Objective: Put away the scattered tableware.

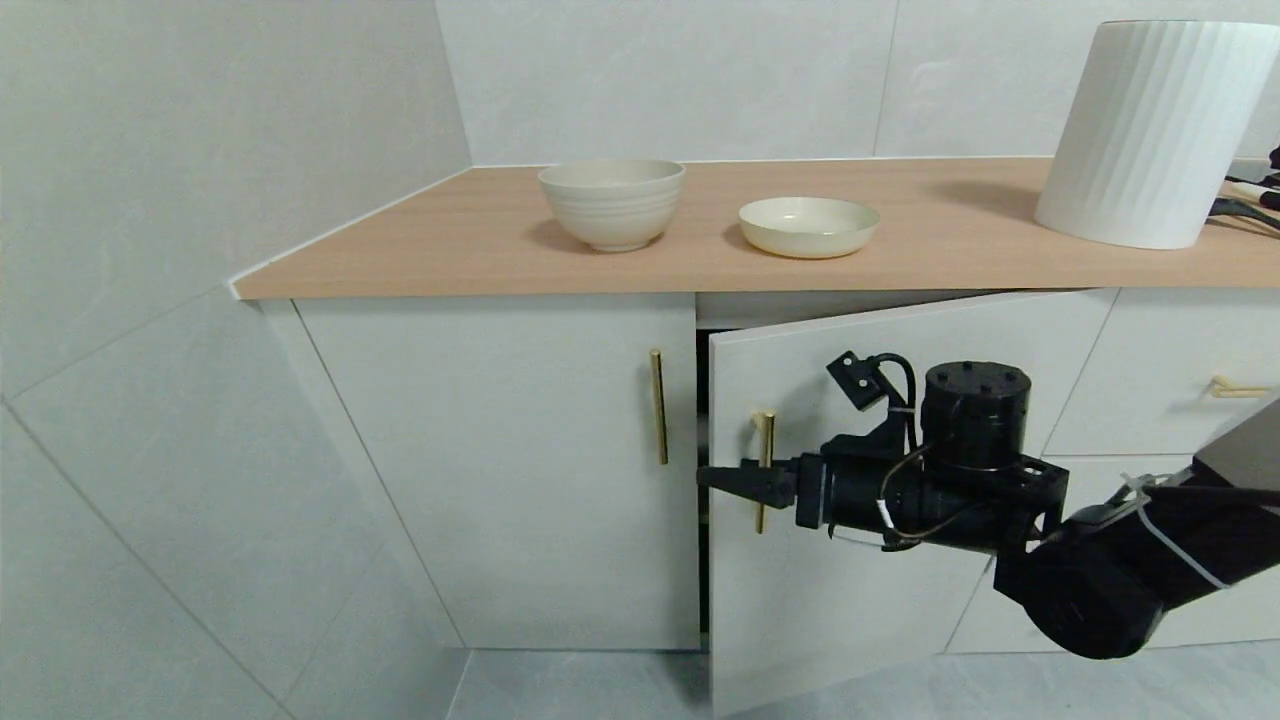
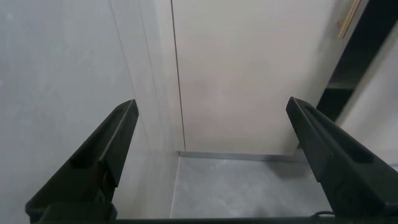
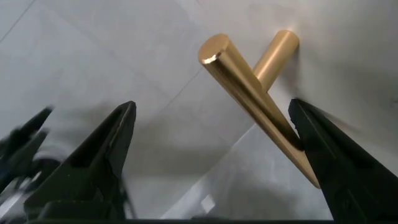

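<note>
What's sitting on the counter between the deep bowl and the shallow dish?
Nothing. In the head view, the countertop between the deep bowl and the shallow dish is bare wood.

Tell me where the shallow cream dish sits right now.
In the head view, the shallow dish sits on the wooden counter, just right of the deeper bowl and above the partly open cabinet door.

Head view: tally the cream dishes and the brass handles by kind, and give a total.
Deep bowl: 1
Shallow dish: 1
Brass handles: 3
Total: 5
</note>
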### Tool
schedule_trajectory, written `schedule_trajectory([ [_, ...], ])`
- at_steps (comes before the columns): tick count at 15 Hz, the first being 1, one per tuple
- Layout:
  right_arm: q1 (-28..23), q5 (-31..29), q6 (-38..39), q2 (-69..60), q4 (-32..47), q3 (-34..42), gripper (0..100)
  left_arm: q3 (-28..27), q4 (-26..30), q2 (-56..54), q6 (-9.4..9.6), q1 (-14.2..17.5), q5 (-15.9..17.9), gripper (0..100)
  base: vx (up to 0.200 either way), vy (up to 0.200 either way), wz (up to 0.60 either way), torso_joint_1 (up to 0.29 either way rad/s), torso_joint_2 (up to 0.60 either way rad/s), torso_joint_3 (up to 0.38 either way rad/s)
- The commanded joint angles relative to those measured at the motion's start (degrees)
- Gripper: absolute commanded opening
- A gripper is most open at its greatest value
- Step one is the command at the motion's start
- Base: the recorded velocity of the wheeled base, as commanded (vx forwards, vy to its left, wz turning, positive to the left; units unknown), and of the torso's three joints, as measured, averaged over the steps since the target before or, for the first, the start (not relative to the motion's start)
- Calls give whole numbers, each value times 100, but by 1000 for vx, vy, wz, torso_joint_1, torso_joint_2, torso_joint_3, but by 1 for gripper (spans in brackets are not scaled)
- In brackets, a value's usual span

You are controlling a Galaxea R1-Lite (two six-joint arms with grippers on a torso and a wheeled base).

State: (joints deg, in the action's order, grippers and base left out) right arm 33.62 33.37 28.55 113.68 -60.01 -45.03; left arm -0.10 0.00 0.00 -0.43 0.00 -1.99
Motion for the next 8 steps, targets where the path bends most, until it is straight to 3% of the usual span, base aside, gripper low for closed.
schedule_trajectory([
  [1,4,285,1,-408,-125,460,100,1,0,0,34,0,-3,100,0,0,0,0,0,0],
  [4,4,566,-60,-680,-248,1058,100,1,0,0,34,0,5,100,0,0,0,0,0,0],
  [6,30,592,-95,-926,-248,1366,100,10,0,9,482,-9,32,100,0,0,0,0,0,0],
  [7,66,592,-104,-1085,-248,1524,100,-25,9,123,623,-9,58,100,0,0,0,0,0,0],
  [8,66,592,-104,-1085,-248,1524,100,-25,9,123,623,-9,58,100,0,0,0,0,0,0],
])
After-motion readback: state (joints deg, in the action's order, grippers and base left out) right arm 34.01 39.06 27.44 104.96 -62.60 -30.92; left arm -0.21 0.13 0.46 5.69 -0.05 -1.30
